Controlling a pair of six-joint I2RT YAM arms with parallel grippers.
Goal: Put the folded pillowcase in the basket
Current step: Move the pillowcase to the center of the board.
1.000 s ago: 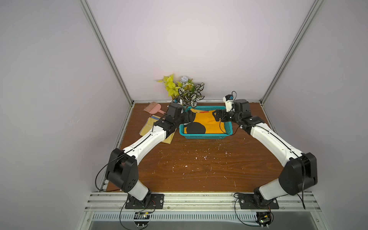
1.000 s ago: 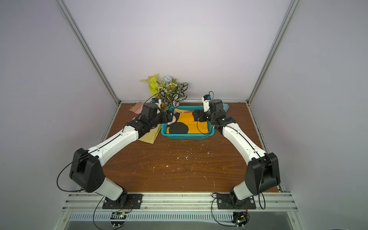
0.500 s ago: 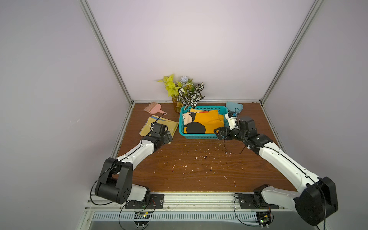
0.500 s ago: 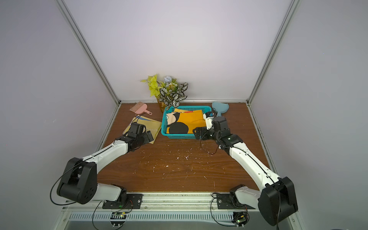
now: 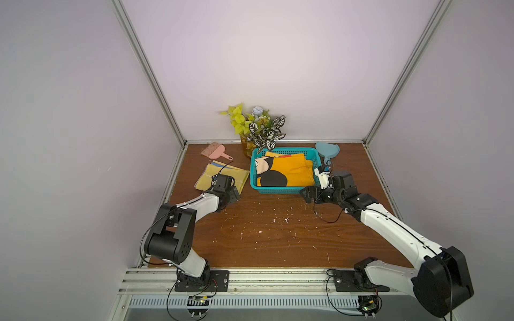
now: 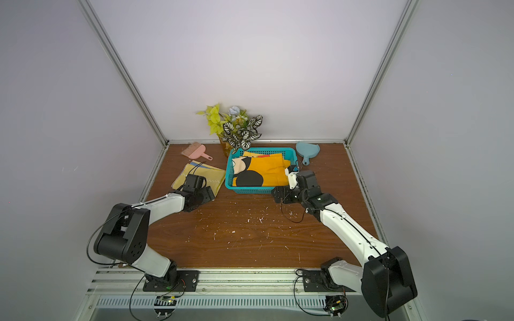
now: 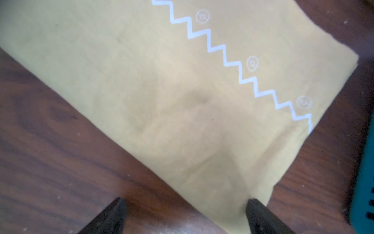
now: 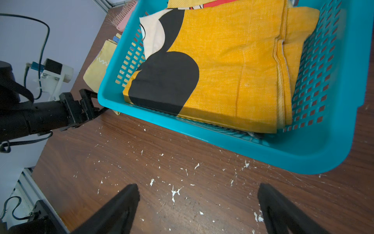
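Folded yellow pillowcase (image 5: 289,172) with a big black shape, lying flat inside the teal basket (image 5: 281,191). Filling most of the basket floor, seen close in the right wrist view (image 8: 232,66). Basket at 12 o'clock on the brown table (image 5: 264,236), near the back wall, in both top views (image 6: 250,190).

Right claw (image 5: 308,195) at 4 o'clock from the basket, just beside its near corner. Spread wide, pinching nothing, with bare wood and white crumbs (image 8: 174,192) between the 2 tips (image 8: 198,190).

Left claw (image 5: 236,192) at 8 o'clock from the basket, low by the pale yellow cloth (image 5: 207,178). Spread wide too, pinching nothing (image 7: 186,202). 1 tip at the cloth's edge, 1 over bare wood; touching or not, cannot tell. White zigzag line across that cloth (image 7: 162,91).

Pink brush (image 5: 217,152) at 10 o'clock from the basket. Leafy plant (image 5: 258,127) at 11 o'clock, some leaves over the rim. Blue dustpan (image 5: 327,150) at 2 o'clock.
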